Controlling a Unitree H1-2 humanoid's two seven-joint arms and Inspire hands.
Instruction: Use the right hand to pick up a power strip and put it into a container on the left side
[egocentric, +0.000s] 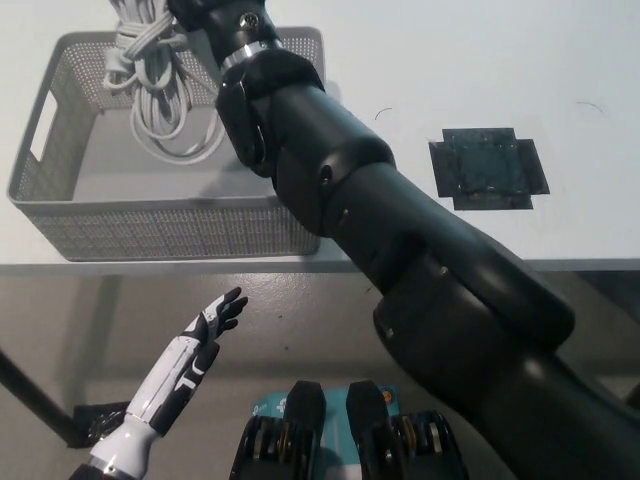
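Dangling white cord (150, 90) over grey basket (160, 225)

The black right arm (400, 250) is reaching diagonally across the white table (420, 60), blocking the near right corner of the grey mesh plastic basket (60, 225). Below the right hand (205, 15), looped white cable (160, 90) is hanging over the basket's far part. Its near floor is lying bare. The white left hand (205, 330) is held clear in front of the table edge.
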